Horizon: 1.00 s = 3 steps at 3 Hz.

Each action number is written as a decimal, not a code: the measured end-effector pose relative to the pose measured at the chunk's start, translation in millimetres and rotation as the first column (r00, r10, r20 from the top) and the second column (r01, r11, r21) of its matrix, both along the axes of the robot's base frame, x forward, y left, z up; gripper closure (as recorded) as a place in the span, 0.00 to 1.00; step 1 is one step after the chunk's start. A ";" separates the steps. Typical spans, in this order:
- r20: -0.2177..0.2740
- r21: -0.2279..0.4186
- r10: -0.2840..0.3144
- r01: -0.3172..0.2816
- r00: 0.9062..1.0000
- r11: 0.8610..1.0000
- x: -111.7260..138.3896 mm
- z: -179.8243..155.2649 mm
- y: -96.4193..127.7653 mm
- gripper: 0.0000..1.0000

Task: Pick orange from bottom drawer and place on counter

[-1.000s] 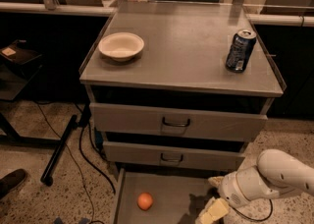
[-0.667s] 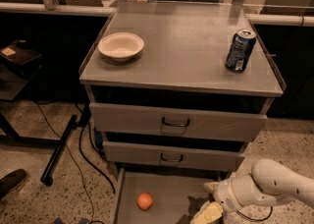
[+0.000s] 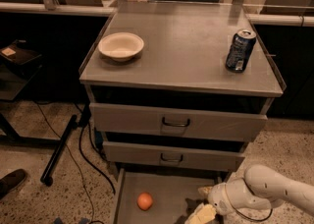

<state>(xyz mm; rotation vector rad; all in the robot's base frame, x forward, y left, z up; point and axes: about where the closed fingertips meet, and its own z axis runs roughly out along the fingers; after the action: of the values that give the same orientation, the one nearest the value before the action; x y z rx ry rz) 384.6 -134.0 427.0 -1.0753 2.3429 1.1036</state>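
Orange [image 3: 144, 201] fruit sits on the flat floor of the bottom drawer [image 3: 169, 188], toward its left side, untouched and well clear of the side wall. The drawer is pulled out; the middle drawer [image 3: 147, 153] and the top drawer [image 3: 132, 119] above it are both pushed in, and the middle one's front hangs over the back of the open tray.

Up on the counter [image 3: 186, 36] a cream bowl [image 3: 121, 46] stands near the left edge and a dark blue soda can [image 3: 240, 50] stands upright near the right edge, the two well apart. On the speckled floor to the left a black pole [image 3: 59, 150] lies slanted with dark cables [image 3: 84, 155] beside it, and the toe of a shoe [image 3: 11, 182] shows at the left border.

My gripper [image 3: 202, 202] is low in the right part of the bottom drawer, to the right of the orange and apart from it. My jaws stand spread, one pale finger above the other, and grasp nothing. My white arm [image 3: 267, 192] comes in from the lower right corner, bent and reaching leftward, with nothing between the jaws and the fruit but bare drawer floor.
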 end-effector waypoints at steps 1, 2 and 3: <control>0.004 0.025 -0.005 0.005 1.000 1.000 -2.3 -9.7 4.2 0.00; 0.065 0.073 -0.070 0.065 0.995 0.995 7.5 -34.5 12.4 0.00; 0.108 0.112 -0.163 0.151 0.981 0.982 33.0 -87.2 23.0 0.00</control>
<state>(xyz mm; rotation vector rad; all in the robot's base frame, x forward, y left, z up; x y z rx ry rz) 417.6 -111.1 339.8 -0.8772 2.2110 1.0613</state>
